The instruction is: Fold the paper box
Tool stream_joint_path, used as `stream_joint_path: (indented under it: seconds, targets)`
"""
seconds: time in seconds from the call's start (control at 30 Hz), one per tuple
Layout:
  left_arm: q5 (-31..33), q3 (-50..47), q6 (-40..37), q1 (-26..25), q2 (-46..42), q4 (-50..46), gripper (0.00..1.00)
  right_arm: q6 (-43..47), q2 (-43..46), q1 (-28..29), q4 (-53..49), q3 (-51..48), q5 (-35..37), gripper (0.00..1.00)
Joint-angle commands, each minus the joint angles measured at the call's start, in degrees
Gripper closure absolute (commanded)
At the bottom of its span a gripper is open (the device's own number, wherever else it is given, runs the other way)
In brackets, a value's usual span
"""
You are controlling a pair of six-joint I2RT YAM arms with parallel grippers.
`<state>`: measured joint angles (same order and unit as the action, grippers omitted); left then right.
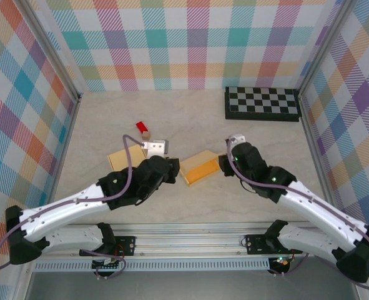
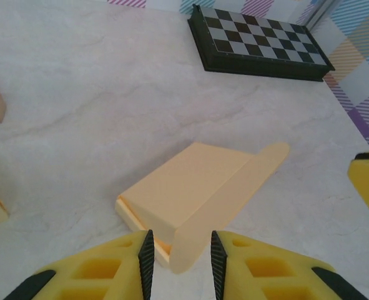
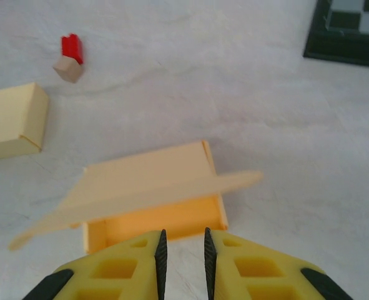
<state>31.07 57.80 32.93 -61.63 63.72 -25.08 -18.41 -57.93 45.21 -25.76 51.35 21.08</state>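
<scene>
Right wrist cam showed the paper box [image 3: 150,181]'s open inside, left wrist cam its rounded flap [image 2: 268,156] instead. It sat mid table [image 1: 196,119] between left jaws and right jaws, both narrowly apart. Counted two boxes with the spare box [image 1: 117,157], plus one checkerboard [image 1: 262,103].

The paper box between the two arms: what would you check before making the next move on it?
1. Paper box lying between both arms: ok.
2. Lid shut: not ok; it is raised, the inside showing beneath.
3. Tuck flap tucked in: not ok; it sticks out loose.
4. Left jaws free of the tuck flap: cannot tell; they stand apart with its end between them.
5. Right jaws free: ok; apart, nothing between them.
6. Second box and red block apart from the paper box: ok.
</scene>
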Motion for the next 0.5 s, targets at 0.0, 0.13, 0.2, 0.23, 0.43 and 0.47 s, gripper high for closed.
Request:
stream_joint_path:
  seconds: [0.0,0.13,0.2,0.23,0.43,0.47]
  targets:
    - [-0.81,3.45,-3.83,2.16,8.18,0.44,0.68,7.19,-7.19,-0.36,1.21,5.44,-2.66,0.74]
    - [-6.46,3.59,-4.2,5.03,14.7,5.32,0.69,6.32,-13.8,-3.29,4.06,8.12,-7.75,0.75]
    - [-9.09,2.82,-4.25,5.38,17.28,8.06,0.69,6.26,-16.11,-4.02,5.47,8.07,-9.21,0.75]
    - [-10.12,2.39,-4.36,5.38,18.49,8.64,0.69,6.2,-17.37,-4.29,5.95,7.91,-9.81,0.75]
    - [-13.37,-2.01,-3.35,5.37,23.49,16.54,0.71,3.74,-21.39,-4.88,9.86,2.96,-12.6,0.76]
    - [-13.27,-3.23,-3.11,5.38,24.07,17.45,0.71,3.0,-21.43,-4.87,10.4,1.57,-12.83,0.76]
